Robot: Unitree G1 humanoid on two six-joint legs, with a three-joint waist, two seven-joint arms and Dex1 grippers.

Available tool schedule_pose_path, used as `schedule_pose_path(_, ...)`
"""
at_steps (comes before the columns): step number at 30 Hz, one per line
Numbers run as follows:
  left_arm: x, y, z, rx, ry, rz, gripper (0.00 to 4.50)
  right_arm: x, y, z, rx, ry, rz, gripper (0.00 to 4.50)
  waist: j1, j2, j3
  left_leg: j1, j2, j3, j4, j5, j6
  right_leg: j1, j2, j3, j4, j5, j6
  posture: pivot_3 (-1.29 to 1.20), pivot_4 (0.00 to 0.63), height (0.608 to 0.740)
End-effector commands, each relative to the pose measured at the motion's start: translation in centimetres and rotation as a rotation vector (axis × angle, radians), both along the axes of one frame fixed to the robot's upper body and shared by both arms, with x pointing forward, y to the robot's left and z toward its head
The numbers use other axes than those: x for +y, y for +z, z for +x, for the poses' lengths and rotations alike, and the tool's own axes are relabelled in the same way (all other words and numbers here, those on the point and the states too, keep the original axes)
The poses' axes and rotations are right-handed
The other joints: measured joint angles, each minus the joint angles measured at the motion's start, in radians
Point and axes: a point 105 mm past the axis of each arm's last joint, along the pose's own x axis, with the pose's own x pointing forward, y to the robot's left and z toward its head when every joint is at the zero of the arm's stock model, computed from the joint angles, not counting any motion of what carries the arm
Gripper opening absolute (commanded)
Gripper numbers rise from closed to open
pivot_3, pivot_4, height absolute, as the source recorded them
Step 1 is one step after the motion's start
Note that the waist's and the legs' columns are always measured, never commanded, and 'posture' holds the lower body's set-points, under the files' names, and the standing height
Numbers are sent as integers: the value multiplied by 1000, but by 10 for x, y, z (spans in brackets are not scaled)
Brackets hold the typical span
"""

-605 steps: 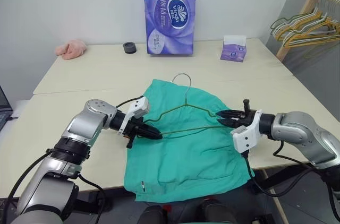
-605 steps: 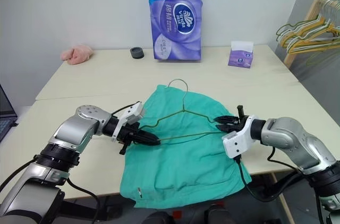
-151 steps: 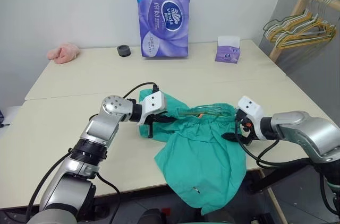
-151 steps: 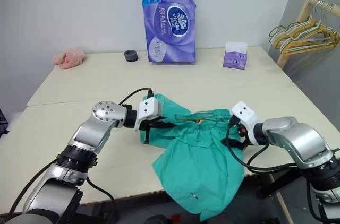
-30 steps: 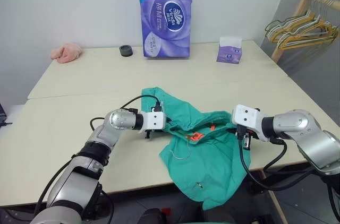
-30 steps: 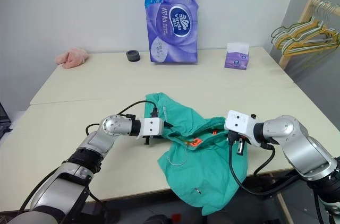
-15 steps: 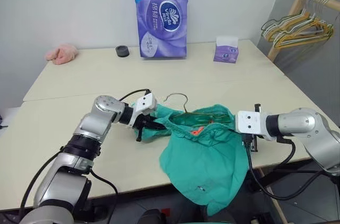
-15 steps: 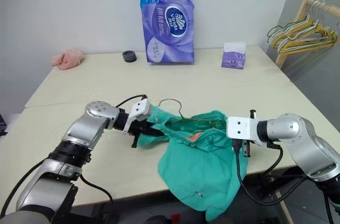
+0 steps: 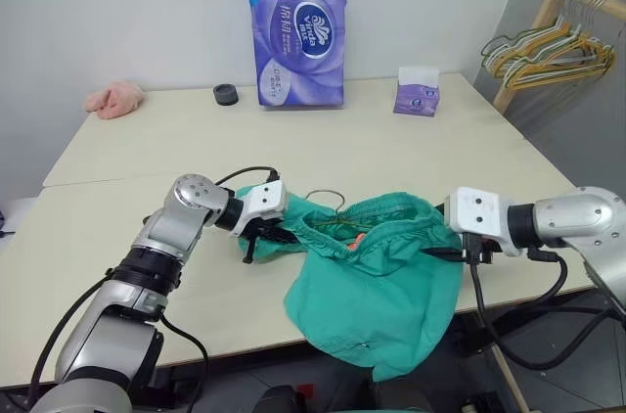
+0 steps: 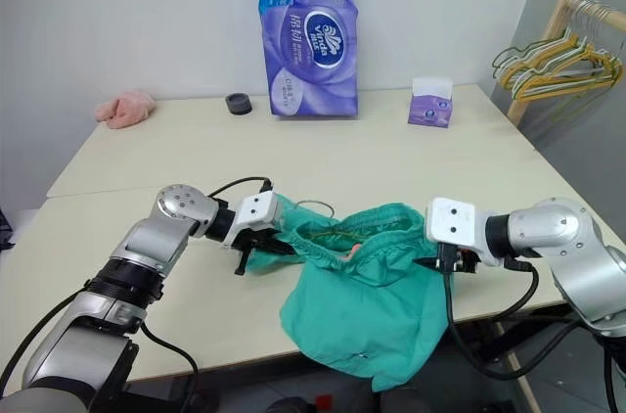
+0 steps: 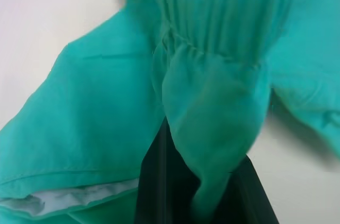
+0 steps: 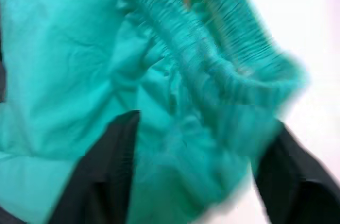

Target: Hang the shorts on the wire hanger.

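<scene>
Teal shorts [image 9: 377, 281] bunched at the table's [image 9: 147, 154] near edge, wire hanger [image 9: 328, 200] tucked inside, me holding one end.

My left gripper [image 9: 277, 234] is clamped on the waistband at the shorts' 9 o'clock side; wrist view shows fabric pinched between my black fingers [image 11: 154, 181]. My right gripper [image 10: 442, 262] sits at the 3 o'clock end, fingers [image 12: 106, 171] spread wide with waistband between them, not pinching. Hanger hook pokes out at 11 o'clock. One leg drapes off the edge at 6 o'clock.
</scene>
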Motion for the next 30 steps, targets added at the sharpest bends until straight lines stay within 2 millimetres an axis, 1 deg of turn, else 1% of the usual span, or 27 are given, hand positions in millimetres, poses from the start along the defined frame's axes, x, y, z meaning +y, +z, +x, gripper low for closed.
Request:
schedule_pose_path(1, -5, 12, 7, -74, -21, -3, 0, 2, 2, 1, -25, 15, -19, 4469, -1, 0, 0, 0, 0, 0, 0, 0, 0, 0, 0, 0, 0, 0, 0, -203, 37, 740)
schedule_pose_path(4, -10, 13, 10, -89, -18, -14, 0, 4, -11, 1, 10, 5, -27, 4469, -1, 0, 0, 0, 0, 0, 0, 0, 0, 0, 0, 0, 0, 0, 0, -204, 36, 740)
schedule_pose_path(9, -11, 12, 11, -92, -16, -13, 0, -1, -20, 9, 21, -73, -17, 4469, -2, 0, 0, 0, 0, 0, 0, 0, 0, 0, 0, 0, 0, 0, 0, -205, 36, 740)
schedule_pose_path(12, -10, 11, 12, -94, -16, -10, 0, -1, -19, 12, 34, -102, 19, 3913, -3, 0, 0, 0, 0, 0, 0, 0, 0, 0, 0, 0, 0, 0, 0, -204, 33, 740)
schedule_pose_path(17, -11, 11, 12, -97, -15, -10, 0, 1, -15, 17, 26, -115, 34, 2157, -3, 0, 0, 0, 0, 0, 0, 0, 0, 0, 0, 0, 0, 0, 0, -203, 32, 740)
schedule_pose_path(23, -11, 10, 13, -101, -15, -10, 0, 22, -5, 25, -3, -76, 77, 62, -8, 0, 0, 0, 0, 0, 0, 0, 0, 0, 0, 0, 0, 0, 0, -204, 32, 740)
schedule_pose_path(27, -12, 9, 13, -101, -17, -14, 0, 34, -6, 27, -3, -40, 71, 24, -8, 0, 0, 0, 0, 0, 0, 0, 0, 0, 0, 0, 0, 0, 0, -206, 32, 740)
schedule_pose_path(30, -13, 9, 13, -103, -17, -18, 0, 36, -11, 25, 16, -34, 53, 24, -8, 0, 0, 0, 0, 0, 0, 0, 0, -1, 0, 0, 0, 0, 0, -203, 33, 740)
